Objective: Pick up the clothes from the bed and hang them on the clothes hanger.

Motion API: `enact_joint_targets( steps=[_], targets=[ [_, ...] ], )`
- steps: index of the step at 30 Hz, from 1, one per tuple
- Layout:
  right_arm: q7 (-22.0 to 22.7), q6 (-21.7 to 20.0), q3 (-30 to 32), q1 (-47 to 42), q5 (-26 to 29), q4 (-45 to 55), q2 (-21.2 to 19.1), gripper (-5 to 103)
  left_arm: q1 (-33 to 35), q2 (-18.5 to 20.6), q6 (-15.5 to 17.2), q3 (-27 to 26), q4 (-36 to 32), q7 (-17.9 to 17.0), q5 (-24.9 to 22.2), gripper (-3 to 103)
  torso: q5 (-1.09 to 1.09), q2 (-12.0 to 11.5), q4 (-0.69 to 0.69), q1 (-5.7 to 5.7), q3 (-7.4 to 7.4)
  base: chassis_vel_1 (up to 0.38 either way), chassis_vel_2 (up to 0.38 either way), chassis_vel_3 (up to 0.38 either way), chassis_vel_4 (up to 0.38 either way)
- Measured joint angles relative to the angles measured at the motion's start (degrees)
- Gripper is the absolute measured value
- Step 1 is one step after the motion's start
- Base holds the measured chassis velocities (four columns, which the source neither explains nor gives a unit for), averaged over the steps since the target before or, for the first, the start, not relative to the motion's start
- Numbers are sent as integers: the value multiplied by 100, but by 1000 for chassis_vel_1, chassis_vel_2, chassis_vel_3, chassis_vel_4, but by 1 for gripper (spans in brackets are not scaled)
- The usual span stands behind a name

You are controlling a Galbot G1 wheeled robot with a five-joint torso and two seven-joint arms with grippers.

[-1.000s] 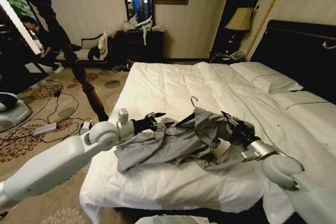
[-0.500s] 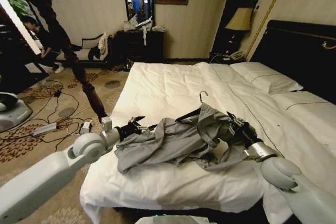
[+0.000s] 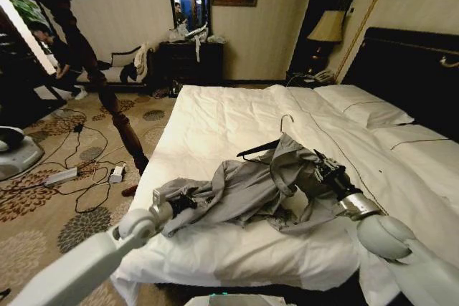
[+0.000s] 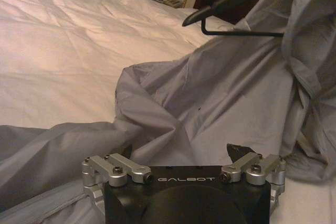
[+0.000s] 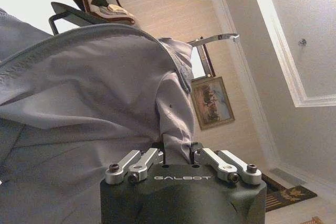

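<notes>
The grey shirt lies crumpled on the bed, its right part raised over a dark clothes hanger whose silver hook sticks up. My right gripper is shut on the shirt's fabric just below the hanger; whether it also pinches the hanger I cannot tell. My left gripper is at the shirt's left end, low over the duvet. It stands open, with a fold of the shirt lying between its spread fingers.
A tall dark coat stand leans over the carpet left of the bed, with cables on the floor near it. Pillows and a dark headboard are at the right, and a lamp is in the far corner.
My left arm has dropped and drawn back toward the near left, staying at the shirt's left end. The right gripper has raised the shirt, and the hanger's hook has moved up and right.
</notes>
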Motion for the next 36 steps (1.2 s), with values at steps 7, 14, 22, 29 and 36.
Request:
enact_joint_targets(
  steps=[7,14,22,29,36],
  targets=[
    [10,55,22,-47,-96,-26,16,19,-378,-548,4,-121,491,-90,-433,100,2,0,-1,0,0,0,0,0,0],
    [11,58,43,-69,-160,-40,-34,19,-887,-1205,151,-438,1148,-335,-1130,100,1,0,1,1,0,0,0,0,0],
    [13,28,96,-97,-172,-9,-154,19,-1839,-1871,481,-236,2156,-668,-1602,100,1,0,0,1,1,0,0,0,0],
    [50,-5,122,-137,-170,34,-177,19,-2211,-2276,532,223,2832,-629,-1610,100,2,0,-1,1,1,0,0,0,0],
    [52,14,169,-184,-215,109,-197,19,-2588,-2766,579,566,3825,-510,-1309,85,2,0,0,1,1,0,0,0,0]
  ],
)
